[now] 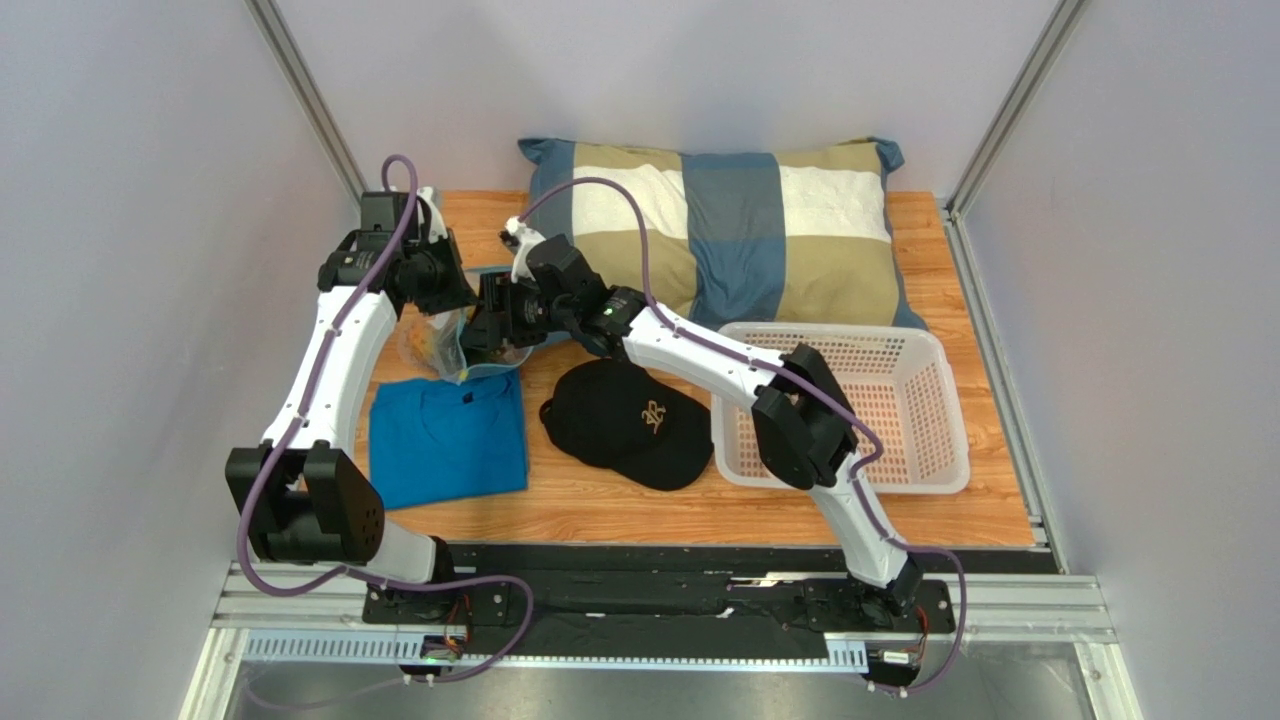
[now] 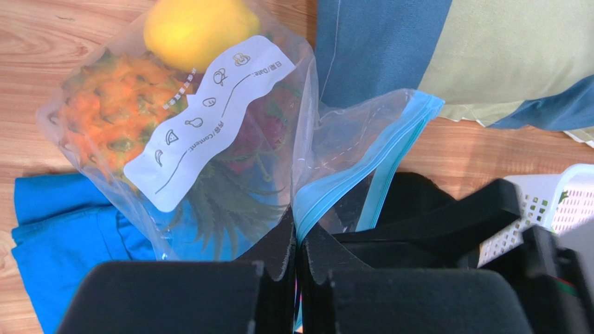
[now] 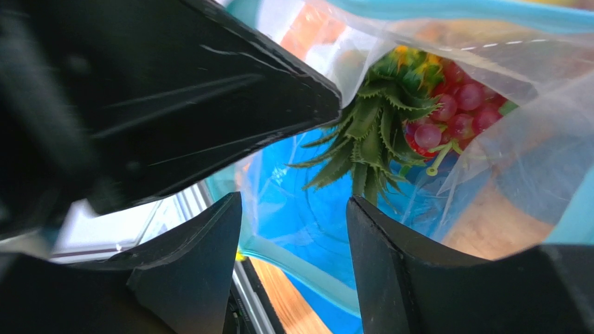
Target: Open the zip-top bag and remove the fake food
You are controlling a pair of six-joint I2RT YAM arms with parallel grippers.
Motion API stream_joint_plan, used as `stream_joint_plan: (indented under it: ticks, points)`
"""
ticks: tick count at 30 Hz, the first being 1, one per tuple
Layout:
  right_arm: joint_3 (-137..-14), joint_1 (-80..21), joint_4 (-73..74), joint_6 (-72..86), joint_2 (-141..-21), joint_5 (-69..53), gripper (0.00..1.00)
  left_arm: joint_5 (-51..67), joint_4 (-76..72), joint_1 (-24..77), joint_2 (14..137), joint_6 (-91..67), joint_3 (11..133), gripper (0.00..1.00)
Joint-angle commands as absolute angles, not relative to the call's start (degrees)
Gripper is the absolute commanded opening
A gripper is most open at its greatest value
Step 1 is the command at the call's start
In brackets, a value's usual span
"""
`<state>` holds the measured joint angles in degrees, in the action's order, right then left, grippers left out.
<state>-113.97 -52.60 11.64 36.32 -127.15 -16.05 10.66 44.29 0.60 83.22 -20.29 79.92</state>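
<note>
The zip-top bag [image 2: 209,139] hangs just above the wood, clear, with a white label and a teal zip strip [image 2: 390,139]. Inside it show the fake food: an orange pineapple [image 2: 111,118], a yellow lemon [image 2: 199,28] and dark red grapes [image 2: 265,132]. My left gripper [image 2: 300,233] is shut on one lip of the bag's mouth. My right gripper [image 3: 293,209] stands open at the mouth. The other teal lip [image 3: 307,268] runs between its fingers without being pinched. Past them lie the pineapple leaves [image 3: 366,132] and grapes [image 3: 453,111]. From above, both grippers meet at the bag [image 1: 428,348].
A folded blue shirt [image 1: 448,438] lies under and in front of the bag. A black cap [image 1: 628,423] sits to its right, then a white basket [image 1: 932,450]. A checked pillow [image 1: 721,225] fills the back of the table.
</note>
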Motion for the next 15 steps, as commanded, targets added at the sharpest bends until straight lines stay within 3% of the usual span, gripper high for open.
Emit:
stream_joint_plan:
  ticks: [1,15]
  points:
    - [-115.67,-52.91,4.75,39.11,-129.89,-17.93,0.62,12.04,43.24,0.35,80.86,-20.21,81.04,0.00]
    - [-118.55,-52.65,-2.91,37.62,-138.77,-16.00,0.83,10.81,43.77,0.35,79.02,-20.92,79.98,0.00]
